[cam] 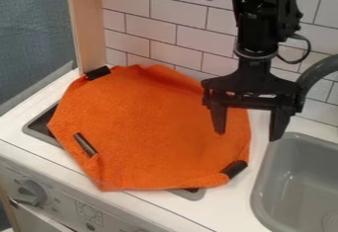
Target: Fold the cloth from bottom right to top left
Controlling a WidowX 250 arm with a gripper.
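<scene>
Cloth (151, 122) of fuzzy orange fabric lies spread on the flat white countertop (224, 201), to the nine o'clock side of the smooth grey sink basin (297, 162). I judge the fold hardly begun, if at all: no broad flap crosses the middle, so the whole carry from about five o'clock to eleven seems left to do. My black two-finger gripper (247, 132) stands wide at the cloth's three o'clock side, nothing between its fingers; I cannot tell whether either one touches the fabric. The cloth looks like a rough, many-sided round, its broad middle fairly smooth. Its rim is less tidy, rumpled towards twelve and tucked or bunched from seven round to five. Smallest are three short dark cylindrical pieces (233, 169) at its edge, near eleven, eight and five o'clock.
</scene>
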